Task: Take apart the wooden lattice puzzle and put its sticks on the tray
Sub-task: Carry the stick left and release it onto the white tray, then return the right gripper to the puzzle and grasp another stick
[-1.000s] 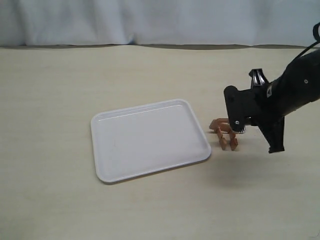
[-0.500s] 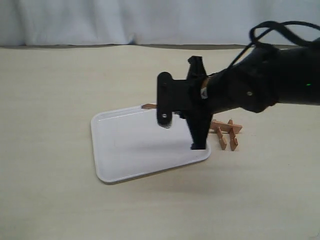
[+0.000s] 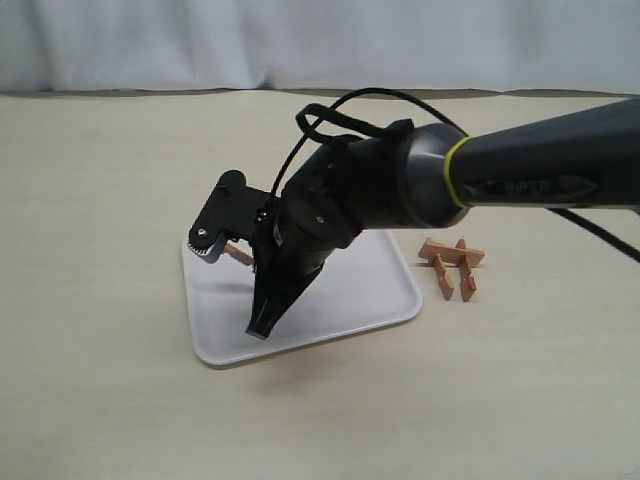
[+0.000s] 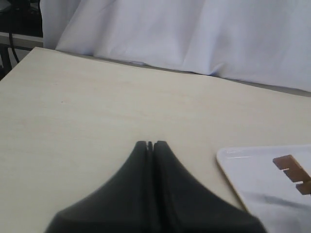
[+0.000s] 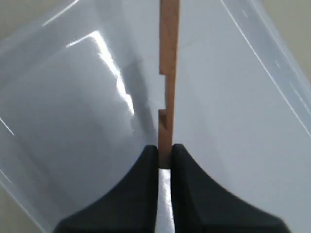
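Note:
My right gripper (image 3: pixel 224 246) reaches across and hangs over the left part of the white tray (image 3: pixel 385 300), shut on one end of a reddish-brown notched stick (image 3: pixel 241 255). In the right wrist view the stick (image 5: pixel 168 73) juts out from between the fingers (image 5: pixel 148 160), with the tray (image 5: pixel 233 97) beneath it. What is left of the lattice puzzle (image 3: pixel 452 266), three crossed sticks, lies on the table just right of the tray. My left gripper (image 4: pixel 151 144) is shut and empty over bare table, beside the tray's corner (image 4: pixel 228 158); the held stick (image 4: pixel 291 167) shows there too.
Beige tabletop (image 3: pixel 100 200) surrounds the tray. A white cloth backdrop (image 3: pixel 300 40) closes off the far edge. The right arm's black body and cable (image 3: pixel 400 180) span the tray's right half.
The right gripper pulled one stick off the puzzle and carried it leftward, from beside the tray's right edge to above its left part. Three sticks stayed on the table.

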Robot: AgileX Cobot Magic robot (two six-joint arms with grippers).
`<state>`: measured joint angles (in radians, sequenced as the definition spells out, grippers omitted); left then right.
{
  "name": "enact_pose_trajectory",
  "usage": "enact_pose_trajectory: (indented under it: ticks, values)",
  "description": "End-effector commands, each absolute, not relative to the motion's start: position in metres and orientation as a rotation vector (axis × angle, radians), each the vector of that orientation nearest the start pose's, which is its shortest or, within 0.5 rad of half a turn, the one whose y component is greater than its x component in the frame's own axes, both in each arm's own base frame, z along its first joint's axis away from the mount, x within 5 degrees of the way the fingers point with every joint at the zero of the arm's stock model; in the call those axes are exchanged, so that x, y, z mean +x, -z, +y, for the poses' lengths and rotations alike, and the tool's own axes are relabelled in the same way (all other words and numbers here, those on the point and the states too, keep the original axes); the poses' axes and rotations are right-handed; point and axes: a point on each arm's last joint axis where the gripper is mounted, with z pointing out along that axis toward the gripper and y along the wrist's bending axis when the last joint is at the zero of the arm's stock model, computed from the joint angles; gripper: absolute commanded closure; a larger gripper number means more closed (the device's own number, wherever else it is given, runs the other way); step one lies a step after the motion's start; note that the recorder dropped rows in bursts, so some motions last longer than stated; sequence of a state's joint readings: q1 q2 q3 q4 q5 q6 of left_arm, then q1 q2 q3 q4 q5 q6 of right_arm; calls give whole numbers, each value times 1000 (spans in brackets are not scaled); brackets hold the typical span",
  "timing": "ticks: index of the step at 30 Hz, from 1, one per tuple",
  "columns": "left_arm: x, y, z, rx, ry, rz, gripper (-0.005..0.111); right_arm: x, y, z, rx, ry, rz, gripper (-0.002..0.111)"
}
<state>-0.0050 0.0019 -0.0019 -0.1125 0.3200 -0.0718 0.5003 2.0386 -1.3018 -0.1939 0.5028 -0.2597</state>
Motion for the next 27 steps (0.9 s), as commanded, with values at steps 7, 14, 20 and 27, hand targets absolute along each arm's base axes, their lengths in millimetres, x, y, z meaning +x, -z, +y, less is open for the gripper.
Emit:
enact_pose_trajectory:
  ticks: [7, 14, 20, 27]
  values:
    - [54, -185, -4, -128, 171, 1789, 107, 365, -145, 202, -1020, 54, 2517, 68]
    - [54, -185, -4, -128, 171, 1789, 107, 358, -185, 185, -1117, 214, 2470, 61]
    - [54, -185, -4, -128, 171, 1789, 107, 357, -209, 135, -1188, 344, 2573, 61]
    - [54, -185, -4, -128, 171, 1789, 107, 362, -196, 51, -1125, 389, 2764, 73]
